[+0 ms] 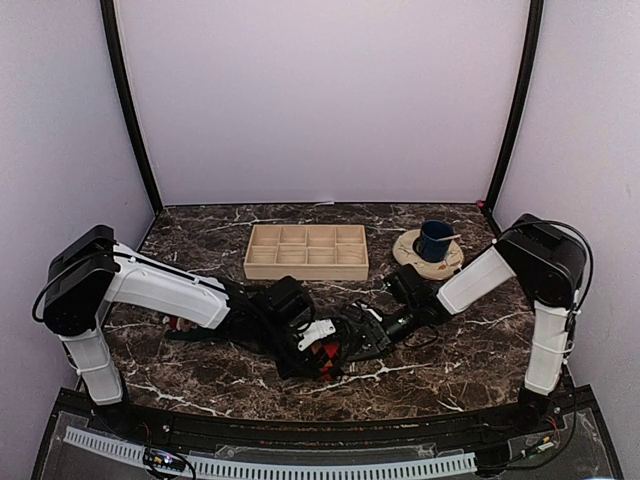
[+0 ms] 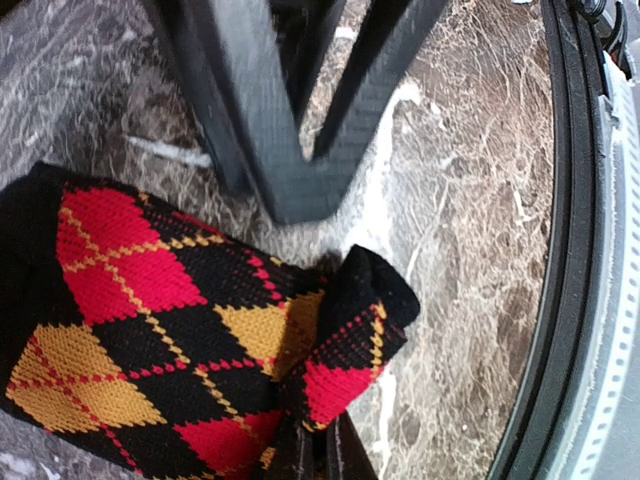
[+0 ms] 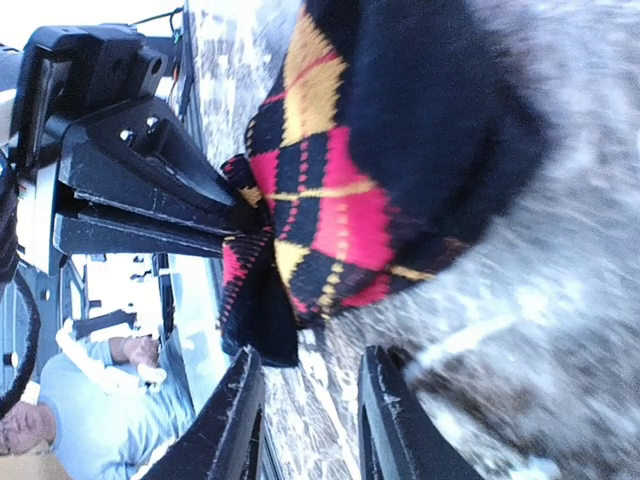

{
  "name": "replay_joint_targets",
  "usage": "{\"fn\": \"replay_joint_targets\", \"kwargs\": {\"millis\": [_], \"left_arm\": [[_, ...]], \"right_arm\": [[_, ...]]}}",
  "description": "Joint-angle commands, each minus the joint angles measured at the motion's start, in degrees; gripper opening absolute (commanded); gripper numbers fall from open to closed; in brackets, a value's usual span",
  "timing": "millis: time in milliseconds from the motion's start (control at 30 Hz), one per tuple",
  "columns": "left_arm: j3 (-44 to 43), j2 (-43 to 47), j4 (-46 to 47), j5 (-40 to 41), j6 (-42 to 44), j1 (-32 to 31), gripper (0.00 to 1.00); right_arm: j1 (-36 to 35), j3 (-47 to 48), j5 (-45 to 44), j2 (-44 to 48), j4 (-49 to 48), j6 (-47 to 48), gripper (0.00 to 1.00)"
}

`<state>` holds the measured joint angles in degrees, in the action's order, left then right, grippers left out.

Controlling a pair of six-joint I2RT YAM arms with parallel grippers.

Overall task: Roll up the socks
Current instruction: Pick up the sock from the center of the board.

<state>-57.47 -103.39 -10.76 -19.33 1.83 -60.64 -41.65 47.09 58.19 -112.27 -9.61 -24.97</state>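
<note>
no readable text, labels or numbers, though wrist views blur

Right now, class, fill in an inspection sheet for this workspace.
Surface: dark marble table.
Job's things: argyle sock, one end folded up; second sock not made out.
Clutter: wooden tray; blue cup on saucer.
Grippers: left gripper shut on the sock's fold; right gripper open near it.
Cables: black cable along right arm.
Surroundings: pale walls; person nearby.
</note>
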Motion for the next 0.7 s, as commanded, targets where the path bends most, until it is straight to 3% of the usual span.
{"fn": "replay_joint_targets", "kwargs": {"millis": [0,333,467,667], "left_arm": [[-1.53,-1.64,-8.17,-4.51,-0.61,1.4,0.0],[-7.21,-6.01,-14.96,-13.03,2.01,4.98,0.0],[-8.7,-7.81,-16.8,-17.08,2.71,6.56,0.0],[-11.07,-10.6,-20.69,-21.72,4.56,8.95,0.0]], "right_arm": [[1.38,-3.66,-10.14,0.74,-3.75,-2.79,0.31],[1.2,-13.96,-19.69,8.89,-16.72,-4.94,0.34],[-1.02,-18.5,-27.36,14.52,-19.12,-2.76,0.33],[-10.05,-20.49,-44.38,23.85,-15.36,6.45,0.33]]}}
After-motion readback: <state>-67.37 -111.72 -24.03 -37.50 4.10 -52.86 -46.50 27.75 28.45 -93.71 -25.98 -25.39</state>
